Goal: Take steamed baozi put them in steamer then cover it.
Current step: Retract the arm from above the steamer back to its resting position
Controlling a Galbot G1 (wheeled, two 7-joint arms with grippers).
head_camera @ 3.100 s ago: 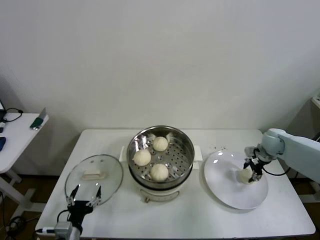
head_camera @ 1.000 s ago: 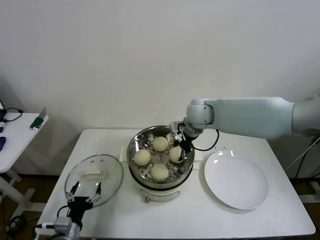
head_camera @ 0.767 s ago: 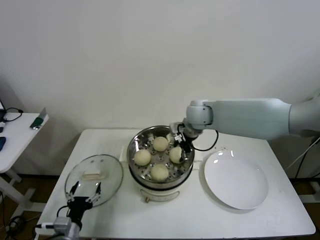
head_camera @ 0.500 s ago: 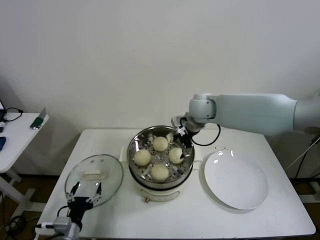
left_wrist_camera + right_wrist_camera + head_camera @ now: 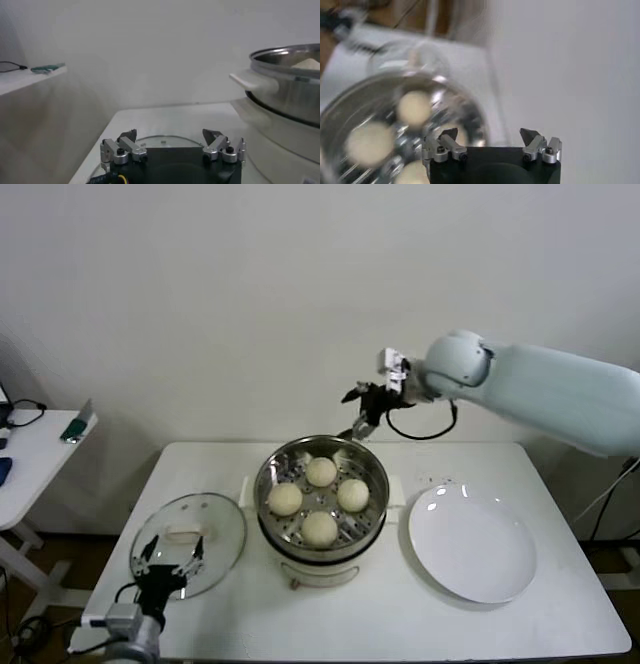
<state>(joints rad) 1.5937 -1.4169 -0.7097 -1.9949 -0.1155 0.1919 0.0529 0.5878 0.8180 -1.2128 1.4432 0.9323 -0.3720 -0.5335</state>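
Several cream-white baozi (image 5: 320, 499) lie inside the shiny steamer (image 5: 370, 464) on its cream base at the table's middle. The glass cover (image 5: 210, 529) with its cream bar handle lies flat on the table to the steamer's left. My right gripper (image 5: 358, 414) is open and empty, raised above the steamer's far right rim; its wrist view shows the steamer (image 5: 350, 107) with baozi (image 5: 414, 108) below. My left gripper (image 5: 165, 569) is open and empty, low at the cover's near edge; its wrist view shows the cover (image 5: 165, 142) just beyond the fingers and the steamer (image 5: 290, 85).
A white plate (image 5: 475, 549) lies bare on the table right of the steamer. A side table (image 5: 30, 449) with small items stands far left. The wall is close behind the table.
My right gripper brought the last baozi from the plate into the steamer, let it go, and has now lifted up and back, empty. The left gripper has barely moved.
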